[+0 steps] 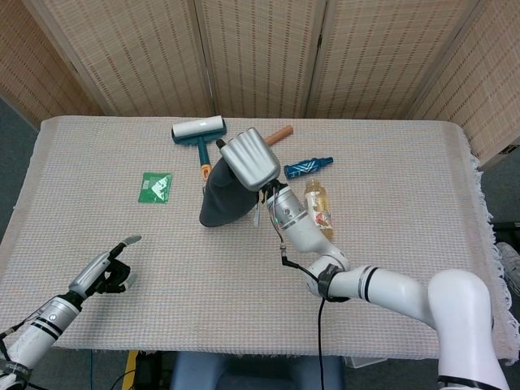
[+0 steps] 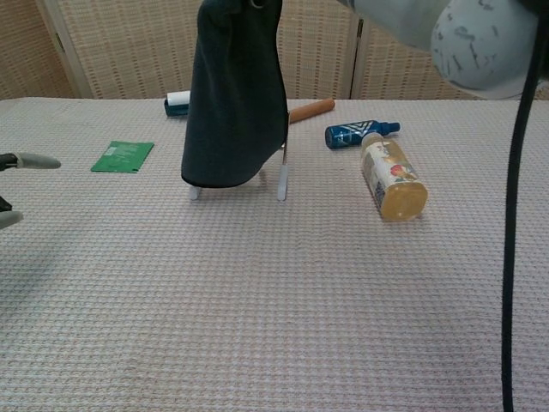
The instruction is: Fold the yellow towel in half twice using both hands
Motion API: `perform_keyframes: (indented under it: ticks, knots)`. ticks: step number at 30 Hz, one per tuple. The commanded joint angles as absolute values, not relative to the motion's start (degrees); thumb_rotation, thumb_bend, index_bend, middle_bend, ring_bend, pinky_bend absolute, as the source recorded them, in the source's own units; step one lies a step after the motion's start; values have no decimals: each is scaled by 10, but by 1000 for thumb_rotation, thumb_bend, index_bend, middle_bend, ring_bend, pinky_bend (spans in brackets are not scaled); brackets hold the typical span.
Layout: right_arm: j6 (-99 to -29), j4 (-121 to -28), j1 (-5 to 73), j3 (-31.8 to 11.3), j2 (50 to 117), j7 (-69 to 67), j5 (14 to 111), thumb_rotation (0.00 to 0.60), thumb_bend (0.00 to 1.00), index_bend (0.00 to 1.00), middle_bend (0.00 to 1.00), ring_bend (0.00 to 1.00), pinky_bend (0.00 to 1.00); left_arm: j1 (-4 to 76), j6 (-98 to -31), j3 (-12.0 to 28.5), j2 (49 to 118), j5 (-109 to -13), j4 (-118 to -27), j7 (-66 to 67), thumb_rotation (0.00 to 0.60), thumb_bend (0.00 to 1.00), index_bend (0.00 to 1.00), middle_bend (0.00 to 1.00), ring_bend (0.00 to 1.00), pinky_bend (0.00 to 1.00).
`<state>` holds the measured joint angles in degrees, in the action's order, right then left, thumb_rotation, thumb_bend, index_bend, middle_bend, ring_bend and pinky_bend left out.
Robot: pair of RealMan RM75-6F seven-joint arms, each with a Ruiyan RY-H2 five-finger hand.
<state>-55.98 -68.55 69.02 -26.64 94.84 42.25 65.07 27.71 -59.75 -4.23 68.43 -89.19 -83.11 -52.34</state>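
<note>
Fingers of the right hand (image 1: 250, 158) are hidden under its silver back in the head view, yet they plainly grip the top of the towel (image 2: 235, 94), which hangs from that hand as a limp dark grey-blue drape, lifted off the table (image 1: 406, 195); the cloth shows no yellow in either view. Its lower hem hangs free just above the table near the centre, in front of a thin metal wire stand (image 2: 280, 176), whose white feet show below the cloth in the chest view.

At 3 o'clock from the towel in the head view lies a bottle (image 1: 317, 207) of amber liquid on its side, and just beyond it, toward 2 o'clock, a small blue bottle (image 1: 307, 167). At 12 o'clock sits a lint roller (image 1: 199, 134) with a teal handle, beside a wooden rod (image 1: 279, 133) partly covered by the hand. At 9 o'clock lies a green packet (image 1: 155, 186).

Far off at 7 o'clock, the left hand (image 1: 104, 272) hovers near the table's near edge, holding nothing, with one finger pointing out; the rest seem partly curled, though the view is small.
</note>
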Motion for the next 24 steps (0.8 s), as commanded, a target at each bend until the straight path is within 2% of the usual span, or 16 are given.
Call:
perform_keyframes:
  ticks: [1,12,14,18,22,24]
  knots:
    - [-541,-620,724,-268,981,434,629,600,569,697,941,1000,1000,277,-597,-42,684,-891,-830,-522,600,479,0,896,837,914]
    - [-492,-453,783,-252,1054,385,627,600,564,696,938,1000,1000,273,-588,-42,686,-882,-825,-524,600,479,0,896,836,915]
    - [-484,-429,792,-253,1068,377,622,600,551,650,937,1000,1000,272,-588,-42,686,-881,-825,-524,600,479,0,896,837,914]
    - [-475,-391,805,-258,1084,367,613,600,512,377,937,1000,1000,268,-586,-44,685,-880,-822,-527,600,479,0,896,836,914]
    - [-453,-375,810,-269,1087,366,587,600,507,51,920,1000,1000,266,-586,-44,687,-880,-818,-537,600,479,0,896,837,914]
    - [-451,-377,809,-272,1084,374,577,600,506,0,897,1000,1000,265,-588,-45,688,-882,-816,-539,600,479,0,896,837,914]
